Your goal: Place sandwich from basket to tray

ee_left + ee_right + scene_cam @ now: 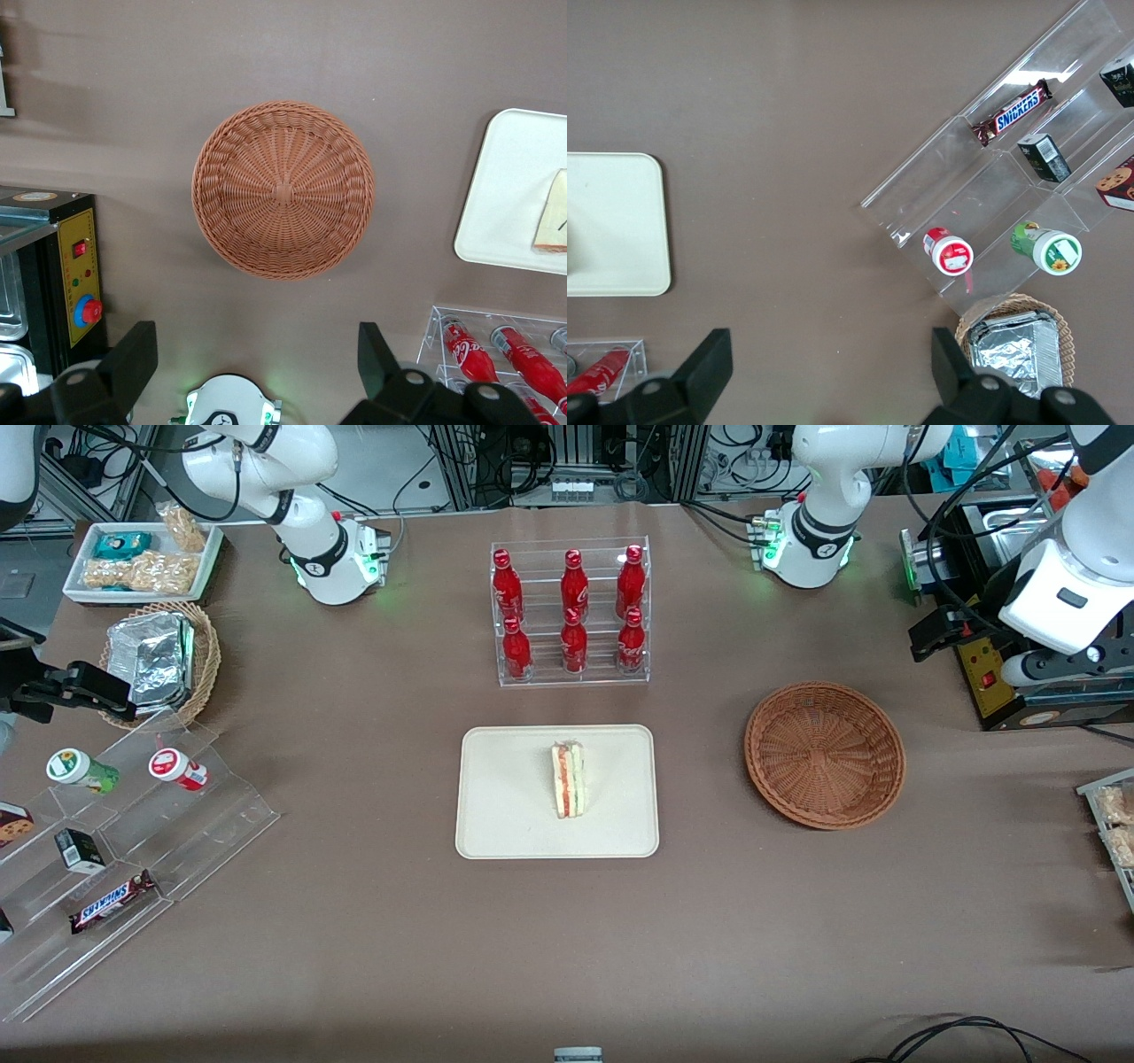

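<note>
Sandwich [568, 780] sits on the tray [505, 815], about mid-tray with bare rim all around. Basket [825, 755] lies beside the tray, nothing in it. Gripper [257, 363] hangs wide open above the basket, holding nothing.

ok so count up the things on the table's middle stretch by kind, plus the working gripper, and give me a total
Red bottles in the clear rack: 6
Sandwich on the tray: 1
Tray: 1
Basket, nothing in it: 1
Gripper, above the basket, jaws open: 1
Total: 10
</note>
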Available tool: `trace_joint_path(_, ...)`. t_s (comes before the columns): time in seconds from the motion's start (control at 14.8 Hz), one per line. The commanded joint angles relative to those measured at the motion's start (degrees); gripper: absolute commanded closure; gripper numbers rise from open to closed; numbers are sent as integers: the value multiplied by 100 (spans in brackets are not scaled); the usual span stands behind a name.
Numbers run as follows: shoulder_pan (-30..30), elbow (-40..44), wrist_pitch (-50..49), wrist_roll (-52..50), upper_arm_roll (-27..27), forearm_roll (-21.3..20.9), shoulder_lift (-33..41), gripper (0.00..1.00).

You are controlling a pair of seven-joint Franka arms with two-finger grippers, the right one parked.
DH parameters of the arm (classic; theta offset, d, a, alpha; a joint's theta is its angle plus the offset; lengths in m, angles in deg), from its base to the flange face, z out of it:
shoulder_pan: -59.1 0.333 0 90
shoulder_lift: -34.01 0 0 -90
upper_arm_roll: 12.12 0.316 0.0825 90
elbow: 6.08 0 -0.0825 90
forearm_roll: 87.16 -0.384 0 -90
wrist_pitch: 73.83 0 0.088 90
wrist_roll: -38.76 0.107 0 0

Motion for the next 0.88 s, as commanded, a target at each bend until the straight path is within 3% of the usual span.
trace_joint_path(0.0,151,-117,222,79,-77,70,113,0)
trace_joint_path(0.2,73,-82,275,61,-7,105,104,0)
trace_joint_path(0.34,-155,-65,258,70,334,333,104,0)
trace_joint_path(0.47,-454,-82,258,79,600,273,104,0)
trace_joint_path(0.81,-429,-65,249,44,574,290,78,0)
